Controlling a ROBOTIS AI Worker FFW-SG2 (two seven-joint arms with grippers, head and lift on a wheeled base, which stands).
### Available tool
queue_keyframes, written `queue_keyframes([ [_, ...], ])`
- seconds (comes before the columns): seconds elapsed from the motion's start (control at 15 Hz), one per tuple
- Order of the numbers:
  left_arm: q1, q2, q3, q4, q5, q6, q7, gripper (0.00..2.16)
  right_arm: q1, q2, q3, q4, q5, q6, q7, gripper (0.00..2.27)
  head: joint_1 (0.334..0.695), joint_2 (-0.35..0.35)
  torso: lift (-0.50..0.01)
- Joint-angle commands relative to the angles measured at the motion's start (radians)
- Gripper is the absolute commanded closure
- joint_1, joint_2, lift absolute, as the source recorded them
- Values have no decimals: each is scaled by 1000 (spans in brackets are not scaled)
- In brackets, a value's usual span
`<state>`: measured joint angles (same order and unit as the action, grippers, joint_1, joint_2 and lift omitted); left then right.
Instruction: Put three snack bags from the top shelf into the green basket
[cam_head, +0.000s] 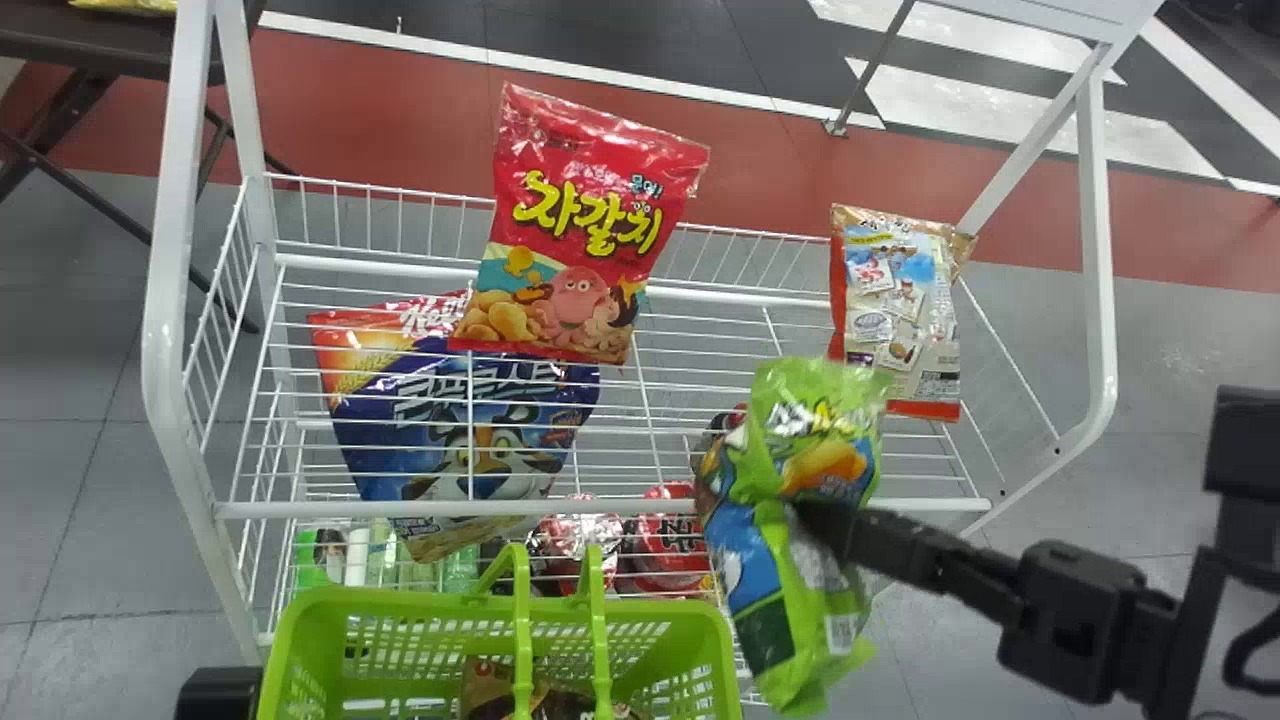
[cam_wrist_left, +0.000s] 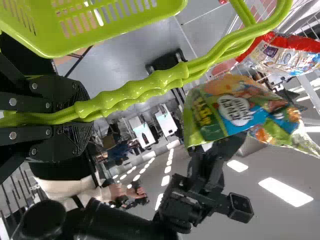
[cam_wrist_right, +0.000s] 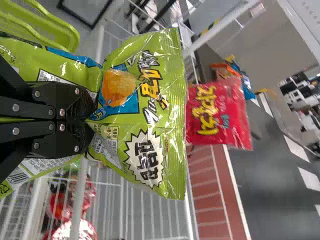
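Fingers (cam_wrist_right: 61, 99) of my right gripper (cam_wrist_right: 91, 118) were closed tight, pinching the green bag (cam_head: 825, 400) at its middle, just right of the basket (cam_head: 400, 603). My left gripper (cam_wrist_left: 86, 114) was clamped round the basket's handles (cam_wrist_left: 135, 97). A brown bag (cam_head: 490, 685) lay inside; I judged that one delivered, mine second. Two more were left to pick: the red bag (cam_head: 580, 230) and orange-edged bag (cam_head: 900, 300) were on the top shelf (cam_head: 640, 507).

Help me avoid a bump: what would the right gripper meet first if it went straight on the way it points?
Beyond the green snack bag it holds, the right gripper points toward the red snack bag, so probably that one, though depth is unclear and the wire shelf could catch the held bag sooner.
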<state>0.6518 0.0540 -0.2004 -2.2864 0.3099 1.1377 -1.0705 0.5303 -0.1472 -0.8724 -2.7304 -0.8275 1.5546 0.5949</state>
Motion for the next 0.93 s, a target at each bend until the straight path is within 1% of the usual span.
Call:
queue_keyframes([
  [0.0,-1,0,-1,1,2,0,0,1598,65,11,76,35,45,18,16,2067,695,-350,-47],
  [0.27,-4,1,1,-1,2,3,1,1598,115,9,240,97,156,18,11,2067,695,-350,-47],
  [0.4,-4,3,1,-5,3,3,1,1598,117,-2,340,143,252,18,3,2067,695,-350,-47],
  [0.47,-4,6,1,-11,3,9,3,1598,117,-5,382,164,281,18,2,2067,695,-350,-47],
  [0.73,-9,6,-5,-27,0,43,14,1598,117,-23,532,239,340,18,-24,2067,695,-350,-47],
  [0.87,-11,6,-5,-25,-2,46,15,1598,106,-40,630,298,367,18,-47,2067,695,-350,-47],
])
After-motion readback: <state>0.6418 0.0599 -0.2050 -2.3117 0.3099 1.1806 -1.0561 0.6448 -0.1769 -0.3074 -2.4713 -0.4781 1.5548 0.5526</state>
